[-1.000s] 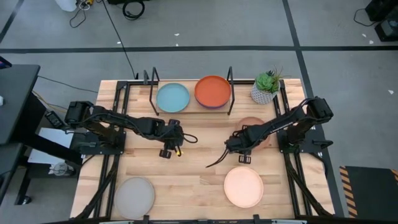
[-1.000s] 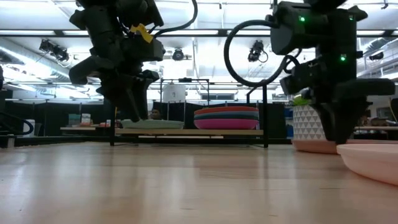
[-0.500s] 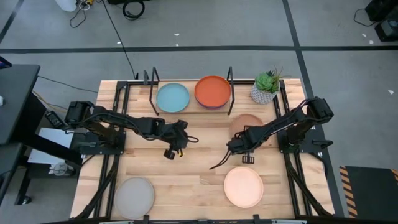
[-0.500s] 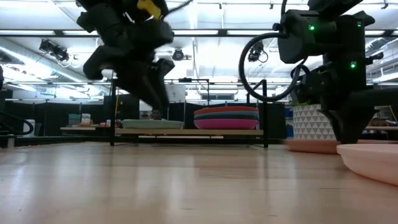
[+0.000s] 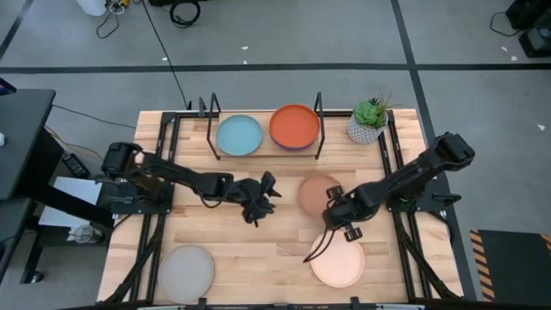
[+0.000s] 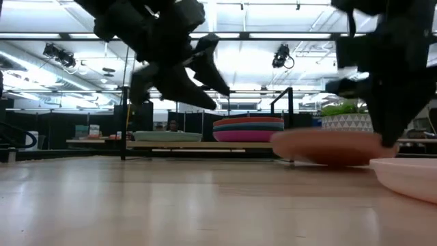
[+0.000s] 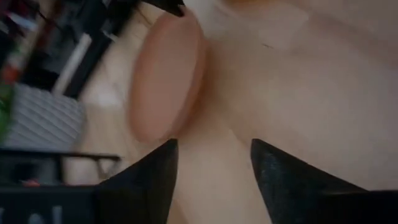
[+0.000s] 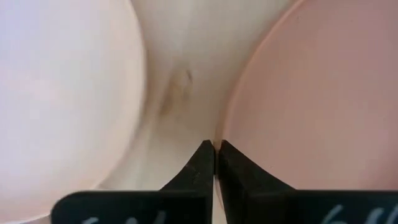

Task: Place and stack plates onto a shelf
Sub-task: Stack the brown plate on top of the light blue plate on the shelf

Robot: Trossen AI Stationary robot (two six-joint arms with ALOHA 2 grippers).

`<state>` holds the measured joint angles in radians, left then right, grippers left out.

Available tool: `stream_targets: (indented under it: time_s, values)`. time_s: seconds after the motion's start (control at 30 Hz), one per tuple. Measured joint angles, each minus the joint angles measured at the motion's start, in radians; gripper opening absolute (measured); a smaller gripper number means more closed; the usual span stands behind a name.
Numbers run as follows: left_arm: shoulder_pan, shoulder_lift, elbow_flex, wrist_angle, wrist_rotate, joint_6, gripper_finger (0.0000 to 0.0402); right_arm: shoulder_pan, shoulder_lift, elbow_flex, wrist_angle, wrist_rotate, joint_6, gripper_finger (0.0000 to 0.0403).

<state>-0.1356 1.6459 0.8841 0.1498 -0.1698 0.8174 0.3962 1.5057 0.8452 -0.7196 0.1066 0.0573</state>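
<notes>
Open tabletop lay between the arms, crowded on the right.
Bare table (image 5: 284,232) stretched mid-front; brown plate (image 5: 317,193), cream plate (image 5: 337,259) and right gripper (image 5: 334,217) blocked the right side.

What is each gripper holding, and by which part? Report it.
The right gripper is shut on the brown plate, pinching its rim on the side nearest the cream plate. The left gripper is open, holding nothing.

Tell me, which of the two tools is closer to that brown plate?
The right. The right tool is shut at the brown plate, on its edge nearest the cream plate. The left tool stands open over bare wood, a gap away on the plate's other side.
</notes>
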Motion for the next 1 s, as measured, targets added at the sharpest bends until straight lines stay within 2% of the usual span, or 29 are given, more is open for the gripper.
stream_targets:
  time_s: [0.1, 0.2, 0.33, 0.57, 0.7, 0.83, 1.0]
  values:
    - [-0.012, 0.048, -0.001, 0.114, -0.053, 0.081, 0.024, 0.012, -0.039, 0.0, 0.036, -0.01, -0.016, 0.0019]
    - [-0.013, 0.089, 0.0, 0.194, -0.064, 0.117, 0.0253, 0.018, -0.066, 0.0, 0.072, -0.023, -0.042, 0.0021]
    - [-0.009, 0.14, -0.002, 0.244, -0.062, 0.161, 0.0253, 0.018, -0.09, 0.0, 0.107, -0.002, -0.075, 0.0019]
    - [-0.007, 0.216, 0.0, 0.449, -0.049, 0.216, 0.0247, 0.014, -0.1, 0.0, 0.2, -0.001, -0.178, 0.002]
    - [-0.008, 0.235, 0.001, 0.482, -0.042, 0.223, 0.0246, 0.013, -0.101, 0.0, 0.222, -0.001, -0.207, 0.002]
    - [-0.007, 0.236, 0.001, 0.483, -0.043, 0.212, 0.0223, 0.013, -0.101, 0.0, 0.222, -0.001, -0.207, 0.002]
    - [-0.007, 0.236, 0.001, 0.478, -0.043, 0.206, 0.0163, 0.013, -0.101, 0.0, 0.231, -0.001, -0.196, 0.002]
